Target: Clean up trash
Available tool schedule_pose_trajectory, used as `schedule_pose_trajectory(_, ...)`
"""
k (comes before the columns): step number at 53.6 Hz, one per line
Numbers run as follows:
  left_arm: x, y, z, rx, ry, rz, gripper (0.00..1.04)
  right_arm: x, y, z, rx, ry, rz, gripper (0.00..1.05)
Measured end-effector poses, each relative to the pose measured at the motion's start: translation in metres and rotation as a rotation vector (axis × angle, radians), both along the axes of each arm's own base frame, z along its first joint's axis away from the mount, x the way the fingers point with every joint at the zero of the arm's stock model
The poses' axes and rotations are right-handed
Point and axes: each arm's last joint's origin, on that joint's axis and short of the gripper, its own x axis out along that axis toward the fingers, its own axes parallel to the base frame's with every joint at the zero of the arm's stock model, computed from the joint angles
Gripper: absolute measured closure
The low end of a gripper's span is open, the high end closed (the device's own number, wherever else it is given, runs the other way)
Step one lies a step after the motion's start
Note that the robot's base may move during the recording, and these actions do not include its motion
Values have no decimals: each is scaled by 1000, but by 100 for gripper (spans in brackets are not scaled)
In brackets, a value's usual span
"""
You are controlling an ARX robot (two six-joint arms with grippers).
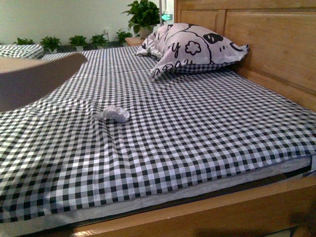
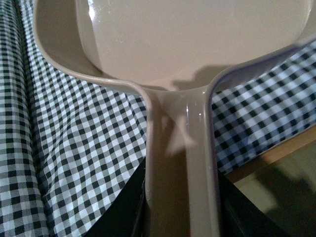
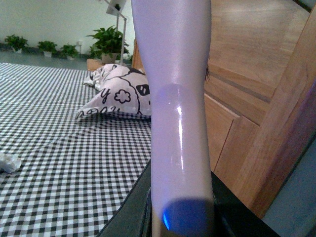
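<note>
The trash [image 1: 113, 113], a small crumpled white wad, lies on the checked bed sheet [image 1: 197, 128] left of the middle. It also shows at the edge of the right wrist view [image 3: 8, 162]. My left gripper [image 2: 180, 217] is shut on the handle of the pink dustpan [image 2: 197, 44], whose pan hangs over the sheet near the bed's edge. The pan shows at the left edge of the front view [image 1: 34, 79], above and left of the trash. My right gripper [image 3: 182, 217] is shut on the pale brush handle [image 3: 177, 98], held upright beside the headboard; its bristles are out of view.
A black-and-white patterned pillow [image 1: 192, 47] lies at the head of the bed against the wooden headboard [image 1: 266, 44]. The wooden bed frame [image 1: 237, 207] runs along the front edge. Potted plants [image 1: 143, 17] stand beyond the bed.
</note>
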Motion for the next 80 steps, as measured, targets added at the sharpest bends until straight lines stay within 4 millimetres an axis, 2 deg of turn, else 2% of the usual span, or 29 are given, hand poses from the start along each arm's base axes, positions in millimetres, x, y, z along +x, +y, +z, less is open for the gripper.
schedule_pose_trajectory(10,25,6,-30,69,87,-92,78,0,0,0,0,0,0,85)
schedule_pose_trajectory(23,47,7,-60,139,131,-153,78,0,0,0,0,0,0,85)
schedule_pose_trajectory(45,88,-3,-80,223,130,-250,78,0,0,0,0,0,0,85)
schedule_pose_trajectory(58,96,-7,-94,216,173,-265,78,0,0,0,0,0,0,85)
schedule_pose_trajectory(80,96,-7,-99,210,208,-263,78,0,0,0,0,0,0,85)
